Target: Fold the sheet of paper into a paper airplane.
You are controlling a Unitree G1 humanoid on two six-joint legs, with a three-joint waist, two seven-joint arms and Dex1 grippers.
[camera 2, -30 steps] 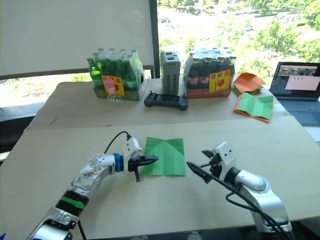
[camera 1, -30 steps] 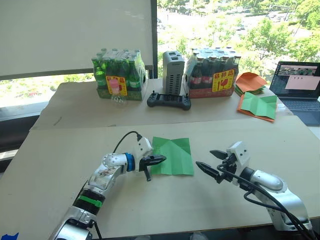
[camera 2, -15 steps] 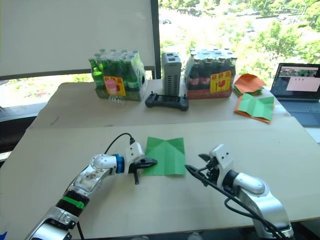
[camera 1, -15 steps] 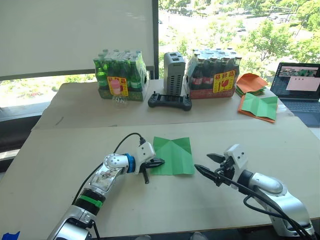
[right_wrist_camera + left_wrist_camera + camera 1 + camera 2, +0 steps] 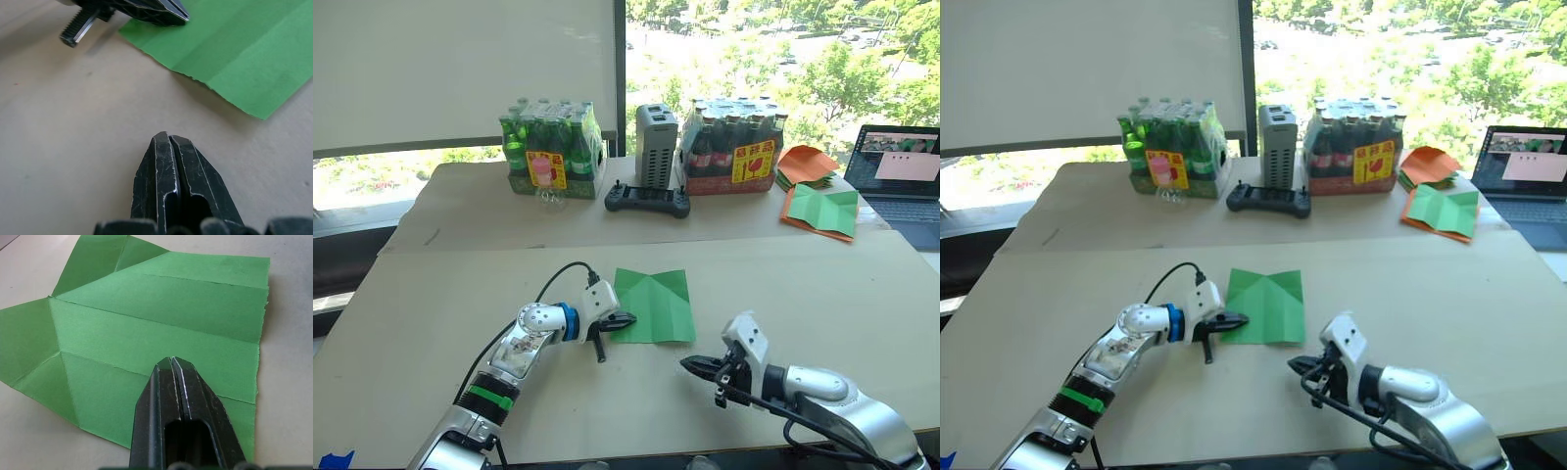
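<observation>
left pincer (image 5: 172, 363) closed over sheet of paper (image 5: 653, 305) edge | right pincer (image 5: 167, 142) closed, apart

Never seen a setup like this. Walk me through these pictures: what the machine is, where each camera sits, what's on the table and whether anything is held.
This is a humanoid robot with two arms, each ending in two black fingers. Two pictures come from cameras on its head, looking down over a table. The other two come from cameras on its wrists, looking along the fingers.

The left gripper is shut, its tip over the left edge of the sheet of paper, a creased green sheet lying flat. Whether it pinches the paper, I cannot tell. The right gripper is shut on nothing, just above the table, nearer the robot than the sheet.

Farther back stand two bottle packs, a grey box, a black controller, folded orange and green papers and a laptop.
</observation>
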